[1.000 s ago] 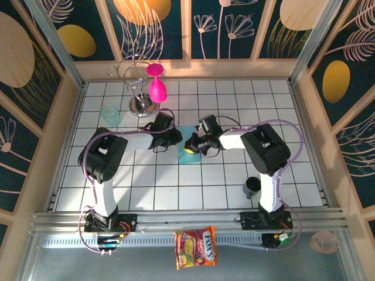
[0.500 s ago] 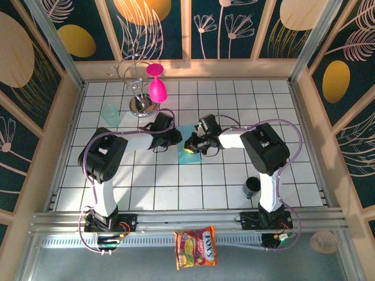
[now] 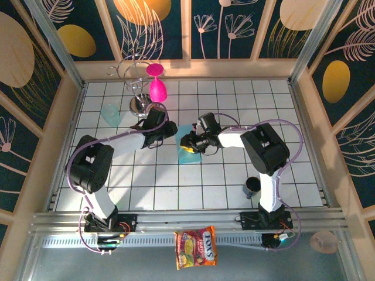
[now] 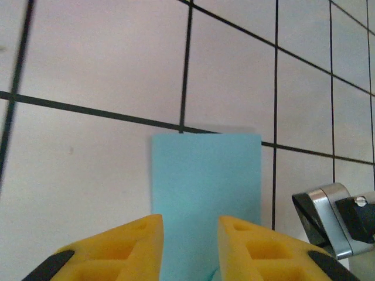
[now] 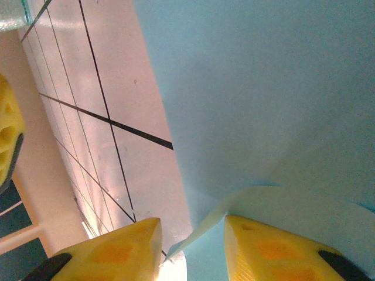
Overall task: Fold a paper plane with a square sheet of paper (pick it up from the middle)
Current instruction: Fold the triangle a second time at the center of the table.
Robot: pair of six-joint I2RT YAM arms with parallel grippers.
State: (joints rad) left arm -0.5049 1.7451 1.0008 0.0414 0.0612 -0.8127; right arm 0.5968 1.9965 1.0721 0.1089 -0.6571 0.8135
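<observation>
**Two hands at the light-blue sheet**

The tiled bench [image 3: 234, 193] carries the square sheet of paper [image 3: 188, 154], here a narrow light-blue strip lying flat. The left arm [image 3: 117, 140] reaches the sheet from its left side, the right arm [image 3: 258, 143] from its right. The left hand [image 4: 190, 234] hangs above one end of the sheet, its fingers [image 4: 117, 246] partly spread and gripping nothing. The right hand [image 5: 192, 234] sits low over the sheet, its jaws parted, with a curled-up flap of the sheet's edge lying in the gap between them.
</observation>
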